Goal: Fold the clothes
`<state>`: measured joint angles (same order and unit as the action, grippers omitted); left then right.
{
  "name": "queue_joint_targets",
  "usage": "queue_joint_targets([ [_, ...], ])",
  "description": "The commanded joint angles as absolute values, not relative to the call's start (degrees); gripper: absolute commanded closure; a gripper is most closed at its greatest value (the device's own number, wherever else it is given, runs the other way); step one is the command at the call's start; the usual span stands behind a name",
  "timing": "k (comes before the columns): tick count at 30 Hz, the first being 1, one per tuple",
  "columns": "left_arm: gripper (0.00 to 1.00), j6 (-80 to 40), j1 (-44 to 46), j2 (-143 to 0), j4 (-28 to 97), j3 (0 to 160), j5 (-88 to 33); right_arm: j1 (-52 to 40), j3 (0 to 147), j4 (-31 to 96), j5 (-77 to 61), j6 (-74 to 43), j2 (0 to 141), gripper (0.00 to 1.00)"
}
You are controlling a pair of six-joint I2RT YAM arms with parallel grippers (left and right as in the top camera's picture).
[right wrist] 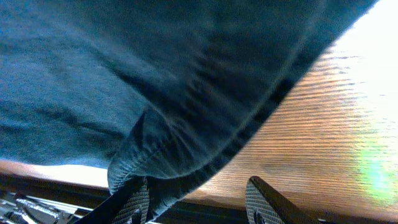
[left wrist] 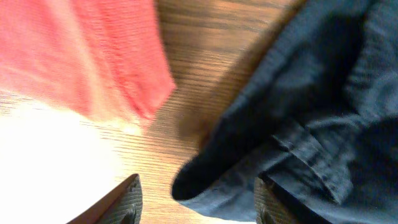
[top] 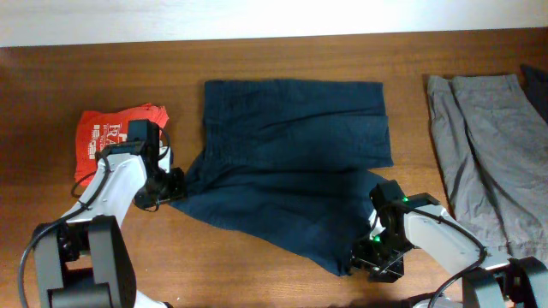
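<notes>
We see the navy shorts (top: 291, 162) lying in the middle of the wooden tabletop (top: 257, 51). Their far part lies flat with a straight top edge, and the near part runs at a slant toward the near right, with creases across it. The red T-shirt (top: 107, 141), white print showing, lies folded at the left, apart from the navy shorts. The grey shorts (top: 488, 145) lie flat at the right, separated from the navy shorts by a strip of bare wood. A sliver of dark cloth (top: 538, 85) shows at the far right edge, cut off by the frame.

The left arm (top: 120, 184) reaches to the left edge of the navy shorts, between them and the red T-shirt. In the left wrist view its fingers (left wrist: 130, 199) stand apart. The rolled hem of the navy shorts (left wrist: 298, 124) lies between them, nearer one finger, with bare wood beside the other. We read the left jaws as released, not clenched on the cloth. The red T-shirt (left wrist: 93, 56) is a blur in the upper left of that view.

The right arm (top: 437, 239) is at the near right corner of the navy shorts. In the right wrist view its fingers (right wrist: 264, 199) are spread with bare wood between them. The hem of the navy shorts (right wrist: 186, 93) bunches at one finger only. The right jaws are released too.
</notes>
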<state>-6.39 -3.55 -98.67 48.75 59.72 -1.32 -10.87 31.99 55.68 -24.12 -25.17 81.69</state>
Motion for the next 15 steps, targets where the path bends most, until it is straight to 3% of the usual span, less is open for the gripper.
queue_joint_targets([
  [1,0.40,-10.9,-4.1,-97.8,46.4,58.2,2.0,-11.2,32.9,55.2,-26.4,-23.8,81.0,0.45],
  [5,0.45,-10.9,-4.0,-97.9,42.0,54.3,-1.8,-11.2,32.9,56.1,-26.5,-24.5,81.0,0.46],
  [8,0.70,-10.9,-4.0,-97.9,39.0,51.0,-3.3,-11.2,32.9,55.2,-28.6,-23.6,81.0,0.46],
  [10,0.94,-10.9,-4.0,-97.9,38.2,50.0,-3.2,-11.2,32.9,55.3,-29.6,-22.9,81.0,0.46],
  [11,0.99,-10.9,-4.0,-97.9,38.2,49.7,-3.2,-11.2,32.9,56.0,-29.5,-23.0,81.0,0.47],
  [15,1.00,-10.9,-4.0,-97.9,38.0,49.7,-3.2,-11.2,32.9,55.9,-33.0,-24.1,80.8,0.50],
])
